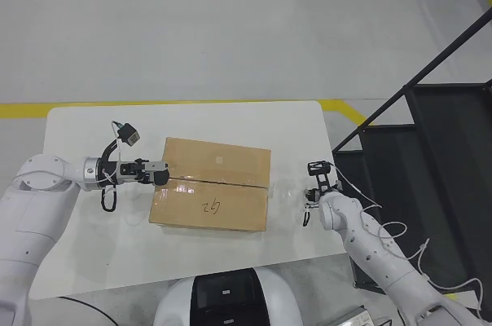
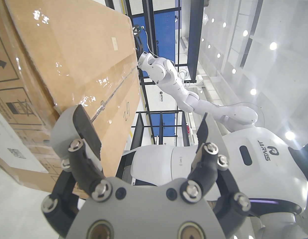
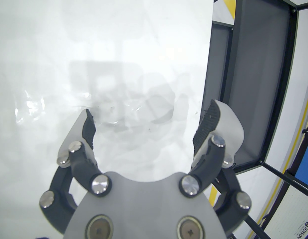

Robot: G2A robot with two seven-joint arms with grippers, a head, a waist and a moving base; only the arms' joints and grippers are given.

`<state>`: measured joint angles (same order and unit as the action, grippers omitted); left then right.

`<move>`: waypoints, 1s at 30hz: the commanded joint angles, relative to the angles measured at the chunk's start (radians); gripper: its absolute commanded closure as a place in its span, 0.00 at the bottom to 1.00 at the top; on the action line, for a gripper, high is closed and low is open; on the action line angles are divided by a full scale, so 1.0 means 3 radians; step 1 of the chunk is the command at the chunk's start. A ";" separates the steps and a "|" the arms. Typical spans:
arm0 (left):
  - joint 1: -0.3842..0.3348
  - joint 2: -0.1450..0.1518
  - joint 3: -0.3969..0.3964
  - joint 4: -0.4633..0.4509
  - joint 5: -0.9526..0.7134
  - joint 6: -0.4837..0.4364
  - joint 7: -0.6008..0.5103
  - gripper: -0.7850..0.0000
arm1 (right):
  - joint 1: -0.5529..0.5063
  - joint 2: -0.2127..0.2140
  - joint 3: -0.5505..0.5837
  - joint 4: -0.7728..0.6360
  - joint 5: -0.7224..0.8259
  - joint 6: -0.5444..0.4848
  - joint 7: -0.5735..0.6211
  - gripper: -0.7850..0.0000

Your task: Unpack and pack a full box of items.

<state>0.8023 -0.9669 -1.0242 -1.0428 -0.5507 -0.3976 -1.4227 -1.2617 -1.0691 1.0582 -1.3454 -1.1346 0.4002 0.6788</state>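
A closed brown cardboard box [image 1: 213, 183] lies in the middle of the white table [image 1: 83, 130], its two top flaps sealed along a clear taped seam [image 2: 114, 91]. My left gripper [image 1: 158, 172] is at the box's left end, level with the seam; it is open [image 2: 141, 123], with one finger [image 2: 84, 128] against the top edge of the box and the other off in free air. My right gripper [image 1: 309, 196] hangs open over bare table near the right edge, apart from the box; nothing sits between its fingers [image 3: 150, 115].
A black metal shelf rack [image 1: 425, 155] stands just off the table's right edge, close to my right arm. A yellow floor line [image 1: 18, 108] runs behind the table. Bare tabletop lies in front of and to the left of the box.
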 commanded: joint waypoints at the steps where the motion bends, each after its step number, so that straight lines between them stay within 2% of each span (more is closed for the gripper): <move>1: 0.0000 0.0000 0.0000 0.0000 0.0000 0.0000 0.0000 0.00 | -0.0010 -0.0006 0.0009 -0.0025 0.0005 -0.0020 -0.0011 0.00; 7: 0.0000 0.0000 0.0000 0.0000 0.0000 0.0000 0.0000 0.00 | -0.0267 0.0045 0.0280 -0.0413 -0.0052 -0.0035 -0.0074 0.00; 12: 0.0000 0.0000 0.0000 0.0000 0.0000 0.0000 0.0000 0.00 | -0.0627 0.0115 0.0647 -0.0943 0.0058 -0.0255 -0.0005 0.00; 16: 0.0000 0.0000 0.0000 0.0000 0.0000 0.0000 0.0000 0.00 | -0.0838 0.0164 0.1016 -0.1193 0.0670 -0.0863 0.0231 0.00; 20: 0.0000 0.0000 0.0000 0.0000 0.0000 0.0000 0.0000 0.00 | -0.0878 0.0209 0.1354 -0.1101 0.1425 -0.1615 0.0586 0.00; 24: 0.0000 0.0000 0.0000 0.0000 0.0000 0.0000 0.0000 0.00 | -0.0827 0.0228 0.1467 -0.0942 0.1998 -0.2086 0.0900 0.00; 28: 0.0000 0.0000 0.0000 0.0000 0.0000 0.0000 0.0000 0.00 | -0.0699 0.0239 0.1453 -0.0726 0.2460 -0.2407 0.1228 0.00; 30: 0.0000 0.0000 0.0000 0.0000 0.0000 0.0000 0.0000 0.00 | -0.0623 0.0241 0.1406 -0.0617 0.2601 -0.2511 0.1373 0.16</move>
<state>0.8023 -0.9669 -1.0242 -1.0428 -0.5507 -0.3976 -1.4227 -1.4596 -0.9968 1.4874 -1.5465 -0.3792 -0.3386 1.0680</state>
